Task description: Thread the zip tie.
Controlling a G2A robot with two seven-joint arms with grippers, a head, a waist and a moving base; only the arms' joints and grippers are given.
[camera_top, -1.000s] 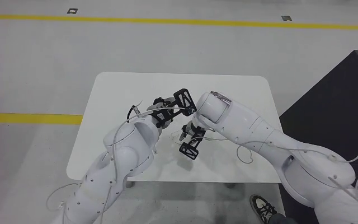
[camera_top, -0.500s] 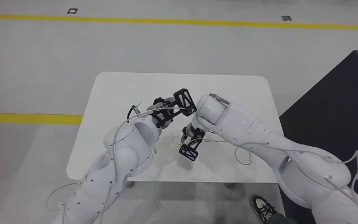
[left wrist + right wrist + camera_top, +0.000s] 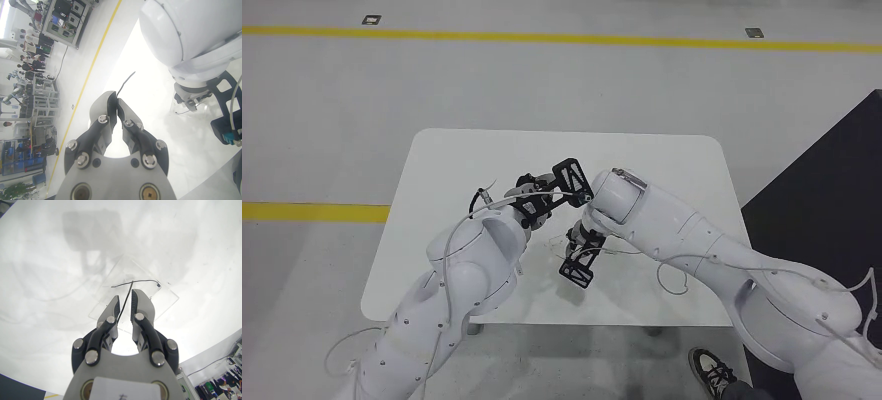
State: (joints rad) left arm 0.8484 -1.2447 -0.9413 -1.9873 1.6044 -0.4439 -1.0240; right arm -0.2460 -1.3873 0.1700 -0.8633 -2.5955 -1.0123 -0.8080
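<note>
Left gripper (image 3: 116, 97): fingers shut on tie (image 3: 123, 83), tail free past the tips, held above desk (image 3: 462, 190). Right gripper (image 3: 125, 293): fingers slightly apart, second strand (image 3: 123, 305) between them, apparently unpinched. Judgement: clamp right first, then feed the tail slowly and squarely.

Three zip ties (image 3: 125, 81) (image 3: 139, 281) (image 3: 125, 302), one clear plate (image 3: 166, 302)
</note>
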